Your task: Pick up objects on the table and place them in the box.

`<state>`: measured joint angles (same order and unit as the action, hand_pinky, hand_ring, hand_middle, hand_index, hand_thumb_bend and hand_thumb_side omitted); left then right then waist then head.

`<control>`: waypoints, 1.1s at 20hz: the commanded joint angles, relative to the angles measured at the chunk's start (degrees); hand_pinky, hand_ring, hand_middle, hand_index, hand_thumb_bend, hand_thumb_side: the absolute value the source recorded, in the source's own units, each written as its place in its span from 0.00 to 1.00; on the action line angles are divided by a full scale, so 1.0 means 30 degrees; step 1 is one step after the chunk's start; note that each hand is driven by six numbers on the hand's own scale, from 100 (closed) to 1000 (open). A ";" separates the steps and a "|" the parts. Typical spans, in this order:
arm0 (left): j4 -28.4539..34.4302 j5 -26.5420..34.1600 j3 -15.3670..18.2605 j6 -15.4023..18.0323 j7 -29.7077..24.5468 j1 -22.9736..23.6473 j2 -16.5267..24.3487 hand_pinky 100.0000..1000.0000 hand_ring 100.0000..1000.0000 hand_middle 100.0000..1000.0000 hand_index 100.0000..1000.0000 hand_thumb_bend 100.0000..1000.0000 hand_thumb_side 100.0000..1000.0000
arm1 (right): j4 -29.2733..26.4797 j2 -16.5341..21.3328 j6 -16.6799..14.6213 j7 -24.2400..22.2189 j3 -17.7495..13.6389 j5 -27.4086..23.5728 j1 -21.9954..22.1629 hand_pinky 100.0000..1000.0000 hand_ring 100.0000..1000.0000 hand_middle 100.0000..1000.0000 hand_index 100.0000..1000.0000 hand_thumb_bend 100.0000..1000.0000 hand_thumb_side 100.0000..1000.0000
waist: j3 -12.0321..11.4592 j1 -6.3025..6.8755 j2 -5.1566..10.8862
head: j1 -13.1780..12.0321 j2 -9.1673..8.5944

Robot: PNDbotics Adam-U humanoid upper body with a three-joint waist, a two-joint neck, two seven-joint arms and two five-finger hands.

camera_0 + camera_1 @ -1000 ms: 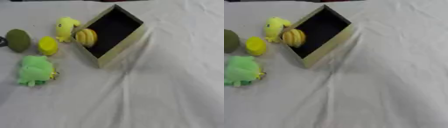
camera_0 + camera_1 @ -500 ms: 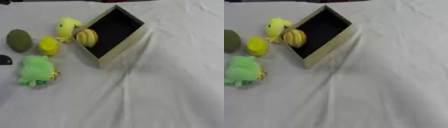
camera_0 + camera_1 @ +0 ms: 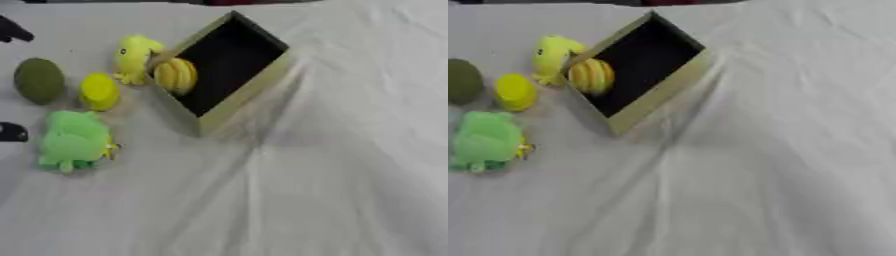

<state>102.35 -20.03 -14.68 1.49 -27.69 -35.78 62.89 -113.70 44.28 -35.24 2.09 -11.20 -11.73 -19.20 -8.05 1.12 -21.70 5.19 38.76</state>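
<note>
**Reaching in from the left edge**

Our left hand (image 3: 12, 132) shows only as black tips at the left edge, just beside the green plush (image 3: 74, 141); we cannot tell its finger spread. Farther sit a yellow ball (image 3: 99, 91), dark green ball (image 3: 38, 80) and yellow plush (image 3: 134, 57). The striped ball (image 3: 176, 75) lies inside the box (image 3: 248, 94).

Two dark shapes, perhaps the left robot hand (image 3: 10, 132), cut by the edge
</note>
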 commanded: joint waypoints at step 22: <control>-0.5740 -0.1019 -0.3111 -0.0260 -0.2620 -0.2337 -0.3024 0.86 0.83 0.83 0.92 0.77 0.39 | -0.0298 -0.0204 0.0460 -0.0682 0.0028 -0.0084 0.0015 0.89 0.90 0.67 0.77 0.00 0.42 | 0.0133 -0.0103 0.0340 | -0.0039 -0.0291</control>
<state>85.59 -22.41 -24.25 0.65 -35.13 -41.78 52.91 -113.70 42.60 -33.93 0.24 -10.85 -11.75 -18.82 -7.71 0.87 -21.75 5.14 37.81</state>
